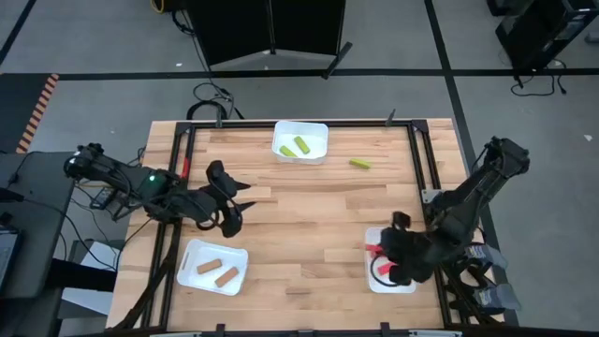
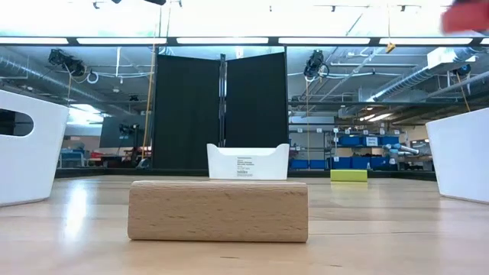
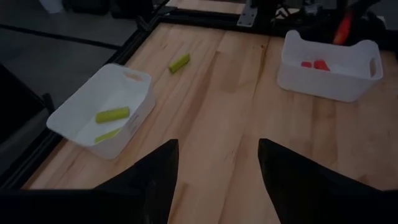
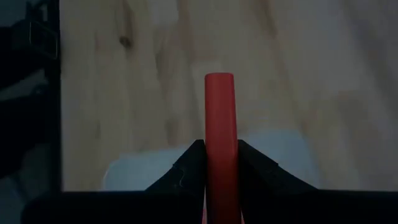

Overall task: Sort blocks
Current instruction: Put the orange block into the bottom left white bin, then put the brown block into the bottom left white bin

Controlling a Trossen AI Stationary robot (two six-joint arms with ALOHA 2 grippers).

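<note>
My right gripper (image 1: 382, 251) is shut on a red block (image 4: 219, 124) just above the near-right white tray (image 1: 374, 281), which holds more red blocks (image 3: 317, 64). My left gripper (image 1: 245, 197) is open and empty over the table's left side. The far tray (image 1: 299, 140) holds two yellow-green blocks (image 3: 112, 115). A third yellow-green block (image 1: 360, 163) lies flat on the table to that tray's right. The near-left tray (image 1: 213, 267) holds two tan blocks (image 1: 217, 272). A loose tan block (image 2: 218, 211) lies flat on the table near the front edge. My right gripper pinches the red block's two long sides (image 4: 220, 152) between its two fingers (image 4: 189, 163). The fingers lie along the block, whose free end (image 4: 219, 81) sticks out past the fingertips. The block is lifted clear, over the tray's edge.
Bare wooden tabletop (image 1: 309, 225) lies between the three trays. A black metal frame (image 1: 178, 150) runs along the table's left, right and far edges. Cables lie on the floor behind the table.
</note>
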